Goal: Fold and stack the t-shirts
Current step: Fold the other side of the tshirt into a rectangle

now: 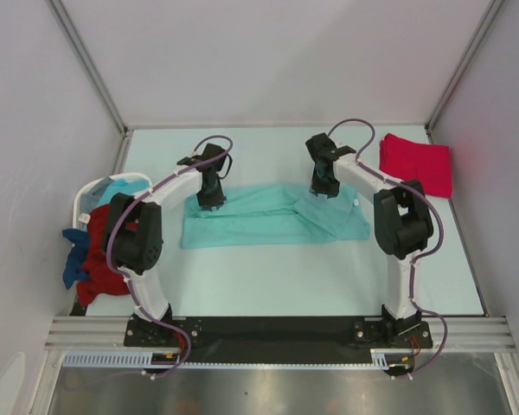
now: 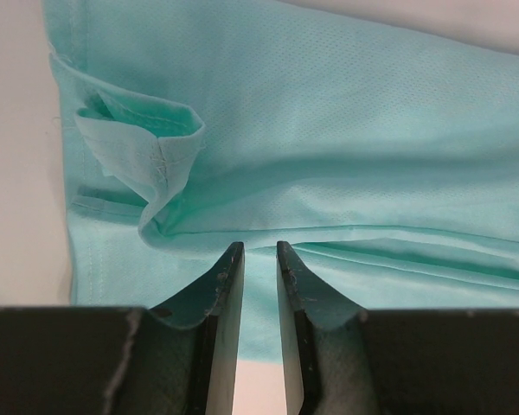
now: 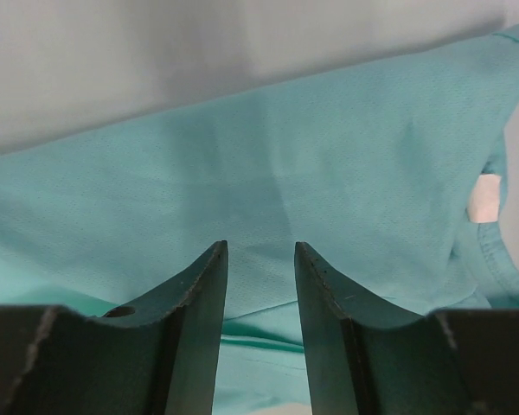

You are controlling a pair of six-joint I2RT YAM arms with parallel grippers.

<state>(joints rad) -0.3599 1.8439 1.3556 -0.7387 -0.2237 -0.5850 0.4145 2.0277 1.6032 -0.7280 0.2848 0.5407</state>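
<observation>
We see one light teal t-shirt point(image 1: 259, 226) lying flat. The left gripper point(image 1: 211, 203) and right gripper point(image 1: 323, 190) sit at its far edge, fingers parted, empty. One folded red t-shirt point(image 1: 415, 162) lies to its far right. To its left, we cannot count the heaped shirts point(image 1: 95, 259) in the basket point(image 1: 85, 197).

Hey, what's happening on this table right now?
Two robot arms are folding t-shirts. A light teal shirt lies partly folded in the middle of the table. The left gripper and right gripper hang over its far edge with fingers apart, neither clearly holding it. One red shirt sits folded at the far right corner. More shirts are heaped in the white basket on the left.
</observation>
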